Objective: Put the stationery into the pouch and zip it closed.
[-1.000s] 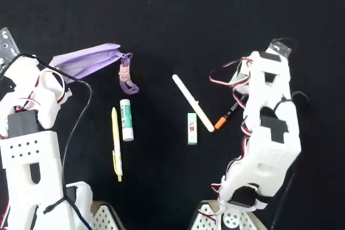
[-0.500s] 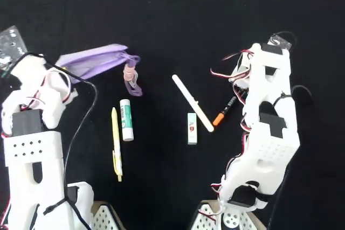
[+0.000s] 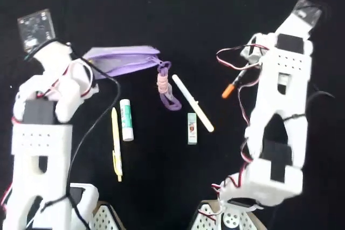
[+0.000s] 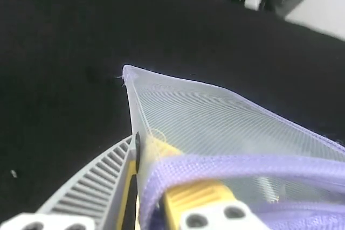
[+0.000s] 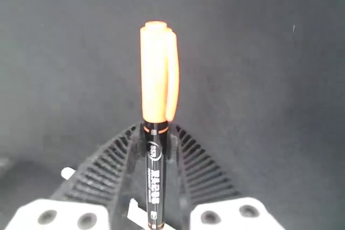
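Observation:
My left gripper (image 3: 92, 71) is shut on one end of the purple mesh pouch (image 3: 125, 60), which hangs above the black table; in the left wrist view the pouch (image 4: 226, 127) stretches away from the fingers (image 4: 194, 197). Its pink and purple strap (image 3: 166, 87) dangles from the free end. My right gripper (image 3: 243, 74) is shut on a black pen with an orange cap (image 3: 232, 88), lifted above the table; the pen (image 5: 157, 106) stands between the fingers (image 5: 102, 171). On the table lie a white stick (image 3: 193, 103), an eraser (image 3: 192, 128), a glue stick (image 3: 126, 120) and a yellow pen (image 3: 116, 144).
The black cloth table (image 3: 178, 25) reaches to its back edge, with grey and white clutter beyond it. Both arm bases (image 3: 161, 214) stand at the front edge. Open cloth lies between the pouch and the right arm.
The left arm has lifted the pouch and carried it right, the strap swinging toward the white stick. The right arm has raised the orange-capped pen off the table and moved it back.

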{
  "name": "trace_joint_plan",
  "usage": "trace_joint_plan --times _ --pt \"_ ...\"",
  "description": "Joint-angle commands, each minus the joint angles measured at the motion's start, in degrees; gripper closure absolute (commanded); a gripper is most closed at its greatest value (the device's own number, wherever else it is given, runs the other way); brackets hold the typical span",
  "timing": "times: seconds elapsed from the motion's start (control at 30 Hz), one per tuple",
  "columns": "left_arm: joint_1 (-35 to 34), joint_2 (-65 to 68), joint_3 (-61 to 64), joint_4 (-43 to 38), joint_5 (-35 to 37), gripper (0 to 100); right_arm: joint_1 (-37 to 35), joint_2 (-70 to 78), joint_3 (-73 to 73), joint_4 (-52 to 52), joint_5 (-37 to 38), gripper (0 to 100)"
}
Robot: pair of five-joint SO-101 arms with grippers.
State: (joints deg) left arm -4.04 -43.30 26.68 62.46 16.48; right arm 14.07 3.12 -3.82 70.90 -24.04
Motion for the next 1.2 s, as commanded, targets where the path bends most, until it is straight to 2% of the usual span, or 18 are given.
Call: trace_joint_plan --times 0.0,0.13,0.33,0.5,0.73,0.87,1.17 --pt "2.59 6.68 -6.11 0.09 0.44 97 0.35 -8.13 -2.68 -3.52 -0.35 98.8" --pt "4.97 9.58 -10.51 2.81 0.44 97 -1.49 -13.32 -2.59 -5.71 -0.35 98.8" --pt "12.88 10.73 -17.89 8.44 0.44 97 -6.33 -20.18 -2.59 -8.0 -0.44 98.8" --pt "13.32 16.26 -23.96 13.01 0.53 97 -10.29 -26.51 -0.48 -10.64 -0.44 98.8" --pt "13.76 23.12 -25.19 15.47 0.62 97 -14.07 -41.89 18.86 -26.99 -0.09 98.8" --pt "13.67 23.21 -23.87 15.03 0.62 97 -17.49 -51.65 30.73 -37.01 4.22 98.8" --pt "13.76 23.21 -21.93 15.03 3.25 97 -24.88 -70.11 48.48 -51.43 5.36 98.8"
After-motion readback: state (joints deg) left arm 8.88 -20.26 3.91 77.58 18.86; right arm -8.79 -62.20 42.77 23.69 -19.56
